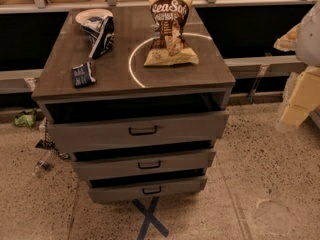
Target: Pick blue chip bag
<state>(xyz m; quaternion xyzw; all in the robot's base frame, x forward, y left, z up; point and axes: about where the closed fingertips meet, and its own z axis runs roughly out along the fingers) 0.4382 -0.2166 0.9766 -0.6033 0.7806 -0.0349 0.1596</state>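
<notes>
The blue chip bag (100, 31), dark navy with white panels and wrinkly, lies at the back left of the grey cabinet top (115, 79). My gripper (296, 104) shows as pale cream parts at the right edge of the camera view. It is off the cabinet's right side, far from the bag and holding nothing that I can see.
A brown-and-tan "Sea Salt" bag (169, 31) stands at the back right inside a white ring mark. A tiny dark blue flat packet (82, 75) lies near the front left edge. Three drawers (142, 130) below stand partly open. A blue tape cross (150, 219) marks the floor.
</notes>
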